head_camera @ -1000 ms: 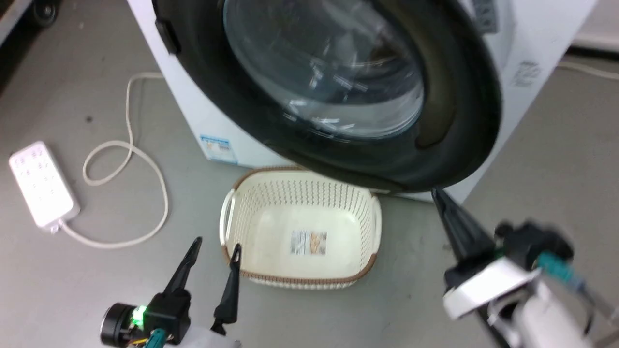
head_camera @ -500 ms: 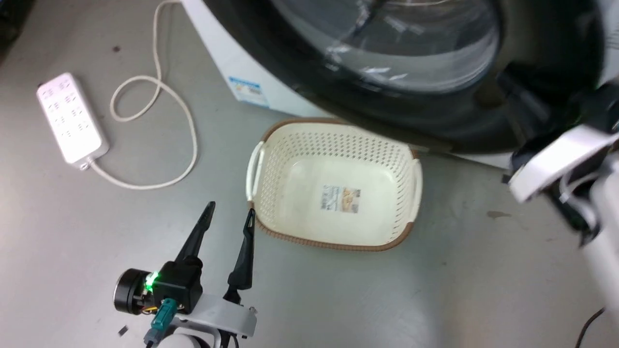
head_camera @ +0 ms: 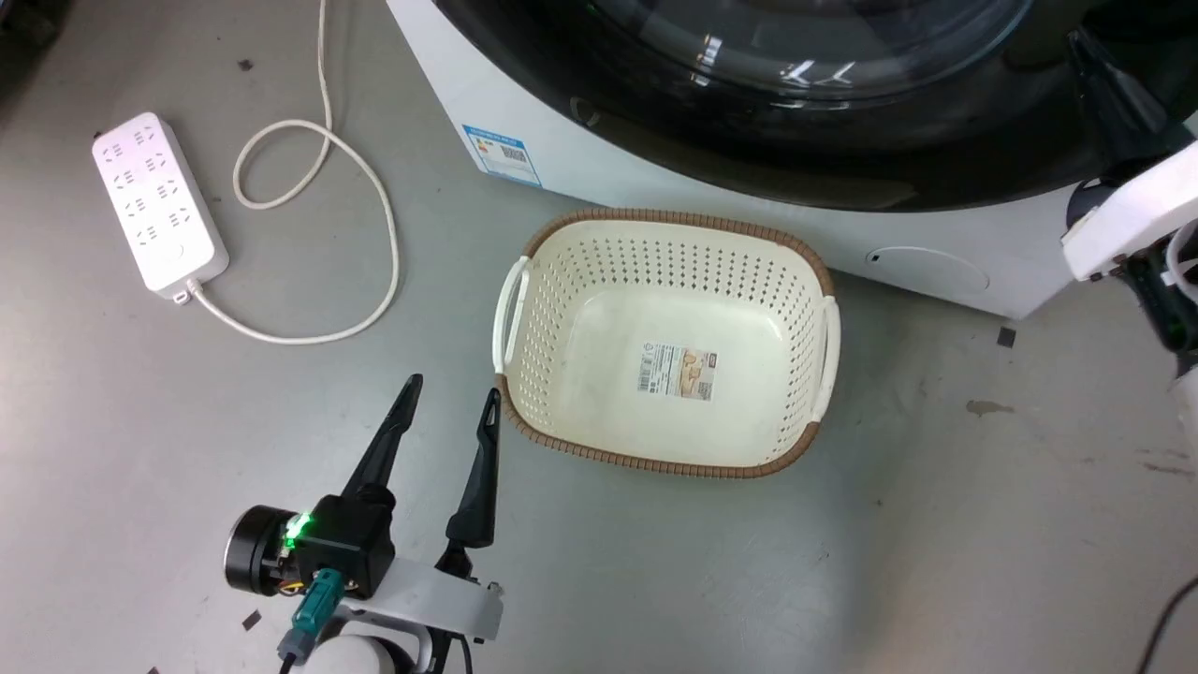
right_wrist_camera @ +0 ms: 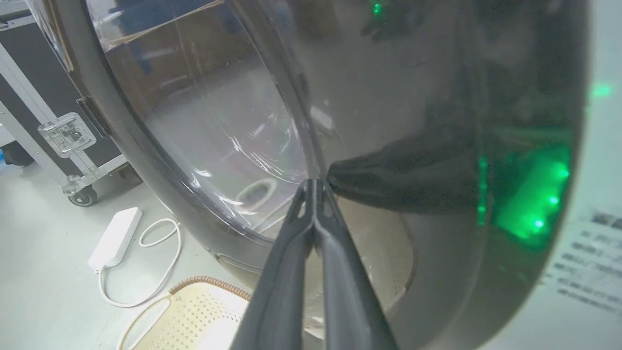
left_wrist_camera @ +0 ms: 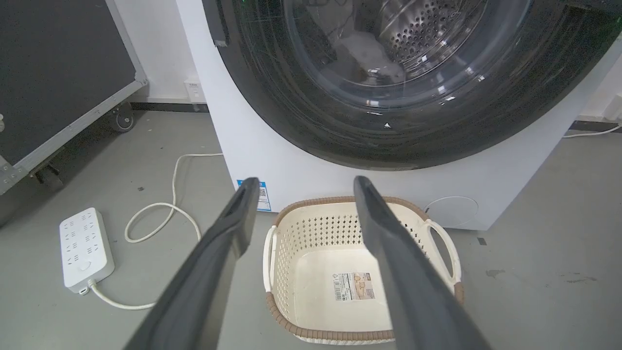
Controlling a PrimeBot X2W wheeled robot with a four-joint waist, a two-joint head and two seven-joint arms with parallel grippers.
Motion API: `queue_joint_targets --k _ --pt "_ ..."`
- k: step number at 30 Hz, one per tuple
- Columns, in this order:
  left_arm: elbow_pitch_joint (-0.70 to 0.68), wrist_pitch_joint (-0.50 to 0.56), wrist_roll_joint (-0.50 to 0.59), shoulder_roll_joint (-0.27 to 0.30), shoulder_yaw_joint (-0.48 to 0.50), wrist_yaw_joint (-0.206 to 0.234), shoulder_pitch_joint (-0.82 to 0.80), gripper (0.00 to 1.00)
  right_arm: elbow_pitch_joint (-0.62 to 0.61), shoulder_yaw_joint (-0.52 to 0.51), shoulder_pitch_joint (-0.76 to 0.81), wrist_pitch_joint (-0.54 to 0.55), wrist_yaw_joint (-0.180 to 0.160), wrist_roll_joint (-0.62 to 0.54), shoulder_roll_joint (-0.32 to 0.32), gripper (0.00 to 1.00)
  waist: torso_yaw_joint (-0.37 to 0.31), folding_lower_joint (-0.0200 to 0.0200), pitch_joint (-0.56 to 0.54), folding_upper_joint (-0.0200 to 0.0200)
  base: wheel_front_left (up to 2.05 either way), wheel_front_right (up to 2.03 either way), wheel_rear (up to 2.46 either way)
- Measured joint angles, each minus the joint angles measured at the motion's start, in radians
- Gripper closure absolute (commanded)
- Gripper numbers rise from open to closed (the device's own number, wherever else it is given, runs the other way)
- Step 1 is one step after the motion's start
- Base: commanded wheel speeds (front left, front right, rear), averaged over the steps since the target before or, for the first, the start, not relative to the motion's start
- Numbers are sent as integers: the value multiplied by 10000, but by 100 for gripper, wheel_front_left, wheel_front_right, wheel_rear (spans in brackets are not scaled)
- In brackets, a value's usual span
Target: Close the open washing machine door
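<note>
Compared with a second ago, the large round door with its wide glossy black rim and bulging clear glass window [left_wrist_camera: 291, 112] is no longer seen swung out above the basket. It is now seen lying flat against, or very close to, the front of the big white front-loading washing machine [left_wrist_camera: 252, 150], and the perforated steel drum [left_wrist_camera: 423, 29] is seen through the glass. Whether the door is latched cannot be told. The head camera has also been shifted.

The right gripper [right_wrist_camera: 315, 183] was below the door's lower edge before. It is now set tip-first against the door's shiny face, its two long dark fingers pressed together with nothing between them.

The left gripper [head_camera: 452, 387] is held spread wide and empty over the smooth grey floor [head_camera: 936, 524], just beside the cream perforated plastic basket with a brown ribbed rim [head_camera: 674, 219]. A white rectangular power strip [head_camera: 159, 201] is seen well apart at the left.
</note>
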Motion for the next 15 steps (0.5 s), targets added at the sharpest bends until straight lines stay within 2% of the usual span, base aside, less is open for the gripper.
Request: queue_joint_targets --k 5,6,7,11,15 --pt "65 0 61 -33 188 -2 3 0 378 -38 19 -359 -4 10 188 100 -97 0 -294 0 0 0 0" --pt "98 0 61 -35 224 -8 5 0 357 36 56 -464 -17 17 194 56 -128 0 -385 0 0 0 0" --pt "125 0 61 -35 261 -38 7 0 316 100 108 -608 -25 -8 182 0 -163 0 -480 0 0 0 0" --pt "232 0 59 -48 420 -88 46 0 84 215 783 -997 -48 -188 219 0 -349 -1 -950 0 0 0 0" --pt "360 0 77 -46 610 -92 246 0 -683 6 1899 -1204 -104 -610 351 0 -602 -3 -1517 0 0 0 0"
